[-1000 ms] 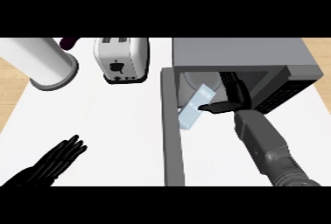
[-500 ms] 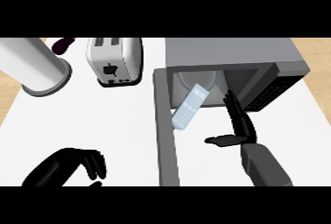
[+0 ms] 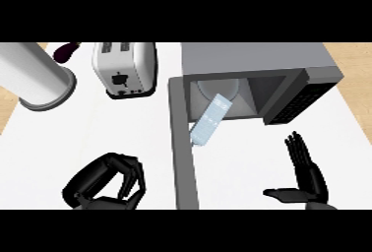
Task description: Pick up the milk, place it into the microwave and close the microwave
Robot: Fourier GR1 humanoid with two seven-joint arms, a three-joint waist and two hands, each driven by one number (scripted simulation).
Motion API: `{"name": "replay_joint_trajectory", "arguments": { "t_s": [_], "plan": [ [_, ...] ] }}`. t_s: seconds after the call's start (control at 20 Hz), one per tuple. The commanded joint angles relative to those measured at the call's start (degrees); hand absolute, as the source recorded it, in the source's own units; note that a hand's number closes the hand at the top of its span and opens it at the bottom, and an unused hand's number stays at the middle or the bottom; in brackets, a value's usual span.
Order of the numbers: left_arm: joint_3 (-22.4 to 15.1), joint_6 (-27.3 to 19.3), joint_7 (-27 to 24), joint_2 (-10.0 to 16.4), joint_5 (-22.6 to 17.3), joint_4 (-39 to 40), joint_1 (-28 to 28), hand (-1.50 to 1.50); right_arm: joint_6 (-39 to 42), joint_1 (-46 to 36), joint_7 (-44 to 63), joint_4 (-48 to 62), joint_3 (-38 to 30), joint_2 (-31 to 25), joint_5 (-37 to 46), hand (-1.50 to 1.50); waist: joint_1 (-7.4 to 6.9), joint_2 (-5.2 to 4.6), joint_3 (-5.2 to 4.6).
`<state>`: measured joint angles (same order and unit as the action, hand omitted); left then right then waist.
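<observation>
Head view: the milk (image 3: 210, 118) is a slim, pale blue-white carton, tilted, in the left part of the microwave (image 3: 254, 56) cavity. Its upper end is against the round plate inside, and its lower end shows past the front edge, just beside the open door (image 3: 183, 147). In front of the microwave, right of the door, the right robot hand (image 3: 312, 179) is wide, fingers straight, thumb out, apart from the milk. Left of the door, the left robot hand (image 3: 105, 182) is curled and holds nothing. Left of the microwave on the white surface (image 3: 87, 133) stand a toaster (image 3: 123, 66) and a white cylinder (image 3: 36, 74).
</observation>
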<state>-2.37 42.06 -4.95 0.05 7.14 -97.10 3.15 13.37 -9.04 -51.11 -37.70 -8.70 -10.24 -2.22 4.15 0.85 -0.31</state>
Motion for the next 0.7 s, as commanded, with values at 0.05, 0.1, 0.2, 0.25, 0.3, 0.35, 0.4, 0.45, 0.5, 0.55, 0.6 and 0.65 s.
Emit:
{"name": "replay_joint_trajectory", "arguments": {
  "t_s": [0.05,0.1,0.2,0.25,0.3,0.35,0.4,0.45,0.5,0.55,0.6,0.65],
  "plan": [
    [-6.3,-4.3,-3.5,-0.1,5.0,6.0,-3.9,1.5,6.3,11.3,2.6,-14.2,-0.9,-5.1,-4.3,-1.5,-0.39,-0.27,-0.02],
    [-5.5,-4.7,-3.4,-0.1,4.1,6.5,-4.3,1.5,5.5,15.4,2.3,-19.2,-0.3,-3.2,-5.1,-1.5,-0.66,-0.27,-0.01],
    [-12.0,-11.0,-6.5,-0.1,7.1,9.5,-5.0,1.5,7.6,20.1,3.6,-23.9,-0.1,-4.2,-6.7,-1.5,-1.04,-0.46,0.04],
    [-11.4,-11.3,-8.5,-0.1,8.9,9.7,-4.8,1.5,9.1,22.0,5.2,-28.4,0.3,-4.8,-7.9,-1.5,-1.47,-0.47,0.04],
    [-15.9,-14.6,-9.9,-0.1,9.3,11.2,-5.1,1.5,9.7,24.4,5.1,-30.0,0.9,-4.5,-8.1,-1.5,-1.03,-0.49,0.03],
    [-16.7,-16.9,-9.7,-0.1,8.5,13.1,-7.3,1.5,10.6,25.8,5.2,-33.7,1.0,-5.1,-9.1,-1.5,-1.26,-0.6,0.06],
    [-20.8,-19.6,-9.7,-0.1,7.2,14.2,-7.1,1.5,11.1,26.7,6.0,-36.0,0.0,-6.3,-10.6,-1.5,-1.52,-0.65,0.1],
    [-19.2,-19.7,-13.6,-0.1,6.8,20.2,-10.2,1.5,10.7,28.9,6.4,-38.6,-0.2,-6.4,-11.2,-1.5,-1.28,-0.83,0.08],
    [-23.2,-22.4,-10.7,-0.1,4.8,17.8,-11.5,1.5,11.5,30.6,4.9,-40.2,0.1,-6.2,-11.4,-1.5,-1.8,-0.76,0.17],
    [-25.1,-22.8,-11.9,0.0,6.5,18.5,-9.3,1.5,12.9,32.7,7.9,-45.8,0.8,-7.7,-12.7,-1.5,-0.77,-0.64,0.02],
    [-28.0,-24.2,-12.7,0.0,6.5,21.8,-10.0,1.5,11.1,33.0,7.9,-47.3,1.7,-5.3,-12.7,-1.5,-1.3,-0.8,0.1],
    [-28.5,-23.8,-11.6,0.0,5.5,22.9,-10.6,1.5,15.4,33.5,9.8,-48.3,0.7,-8.2,-15.9,-1.5,-1.54,-0.84,0.13]
  ]
}}
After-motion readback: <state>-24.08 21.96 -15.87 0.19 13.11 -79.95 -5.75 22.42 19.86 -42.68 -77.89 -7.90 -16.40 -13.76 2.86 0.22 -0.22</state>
